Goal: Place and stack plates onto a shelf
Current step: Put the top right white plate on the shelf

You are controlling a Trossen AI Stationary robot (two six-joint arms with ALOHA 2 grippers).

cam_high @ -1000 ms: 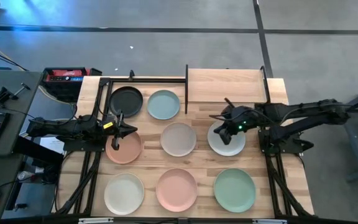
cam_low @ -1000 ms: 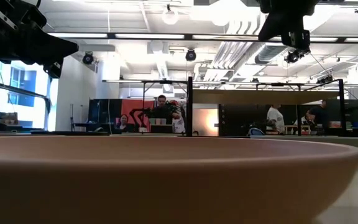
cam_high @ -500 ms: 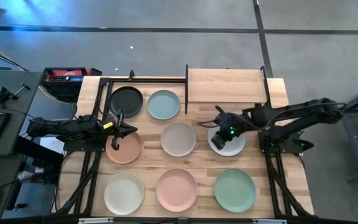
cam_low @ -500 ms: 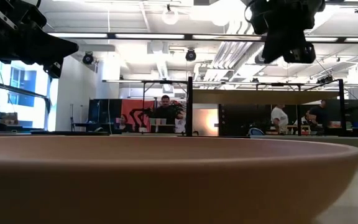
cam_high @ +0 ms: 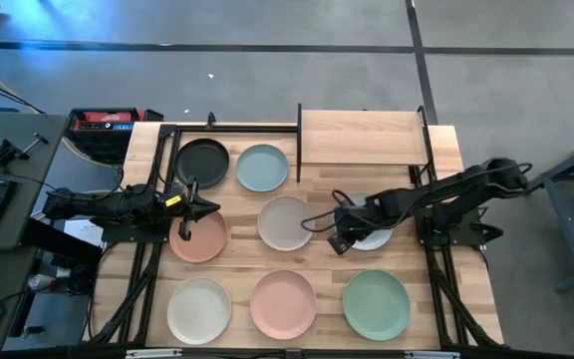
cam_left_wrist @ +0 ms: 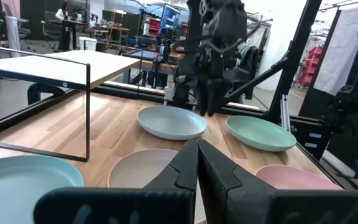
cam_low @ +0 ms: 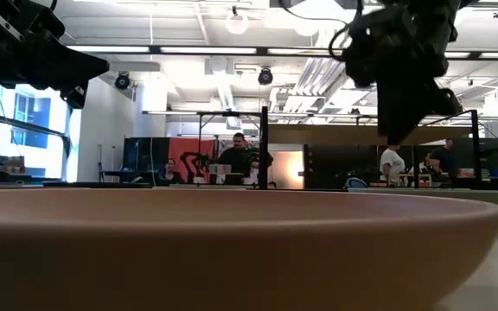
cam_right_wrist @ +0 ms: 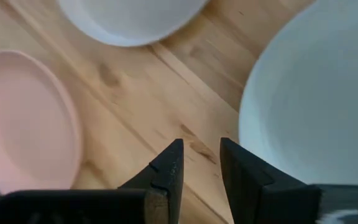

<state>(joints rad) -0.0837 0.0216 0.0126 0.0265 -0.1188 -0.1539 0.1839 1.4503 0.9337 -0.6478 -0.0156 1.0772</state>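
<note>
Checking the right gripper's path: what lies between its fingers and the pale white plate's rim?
Only bare slatted wooden table top. In the right wrist view the right gripper, fingers slightly apart, hangs just beside the round matte pale white plate.

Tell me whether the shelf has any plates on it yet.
Empty. From above, the shelf shows only bare light wood, and all eight plates lie on the table.
</note>
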